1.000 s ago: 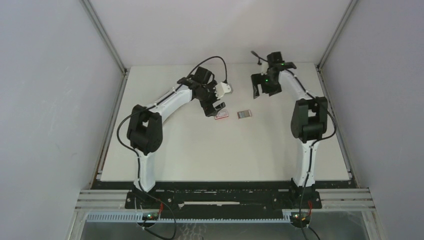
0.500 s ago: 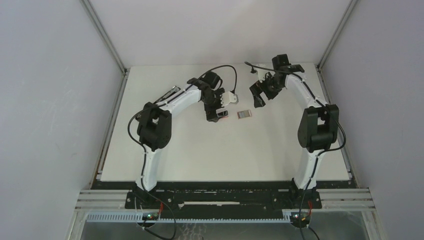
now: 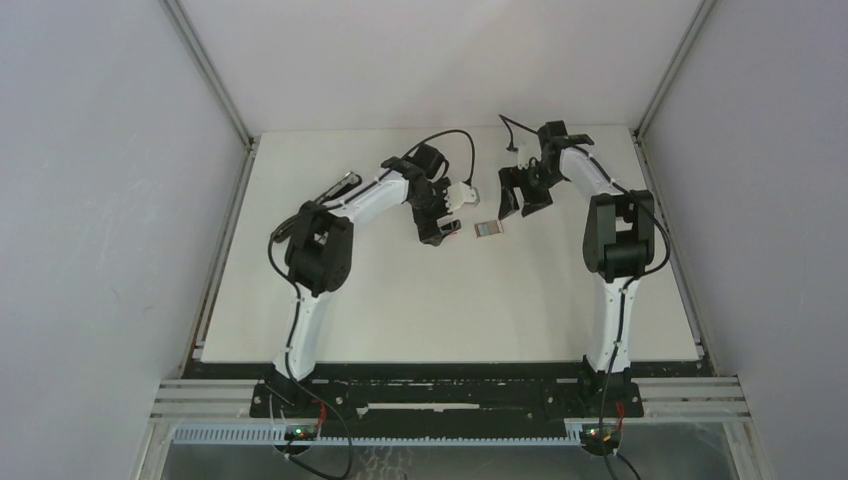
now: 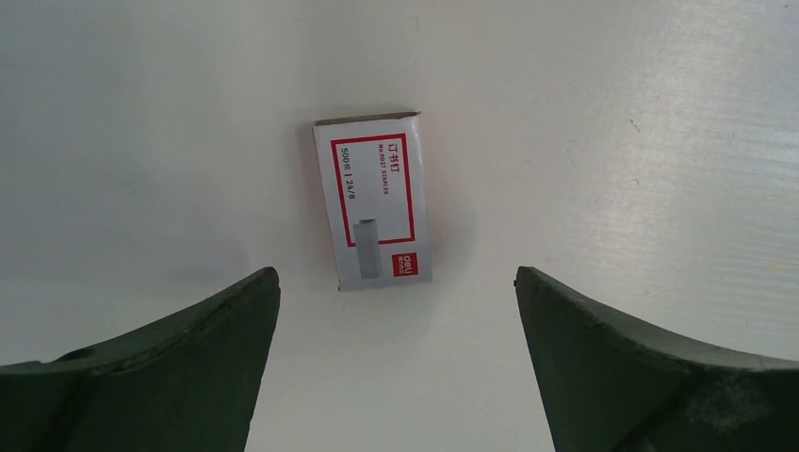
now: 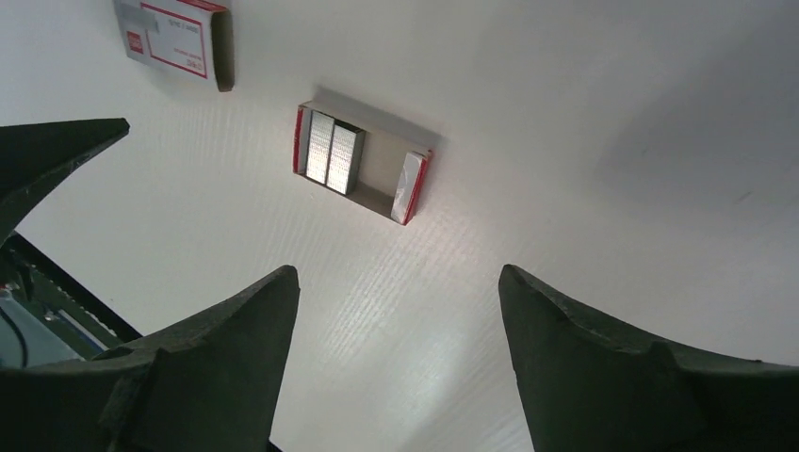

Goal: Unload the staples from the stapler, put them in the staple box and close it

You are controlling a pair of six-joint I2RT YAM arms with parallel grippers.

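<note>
Stapler (image 3: 341,185) lies beside my left arm (image 3: 372,192); left end effector (image 4: 396,282) released over the red-and-white box (image 4: 372,212), right end effector (image 5: 400,278) released over the tray (image 5: 363,162).

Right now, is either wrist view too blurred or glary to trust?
Left wrist: staple box sharp, print legible, no glare on it. Right wrist: open tray crisp, its staple strips glinting, table sheen beneath. Top external: tray tiny.

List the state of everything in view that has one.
box sleeve: flat on table, one end open
inner tray: out of the sleeve, holding staple blocks
stapler: partly hidden; open or shut unclear
left gripper: open, empty, over the box sleeve
right gripper: open, empty
</note>
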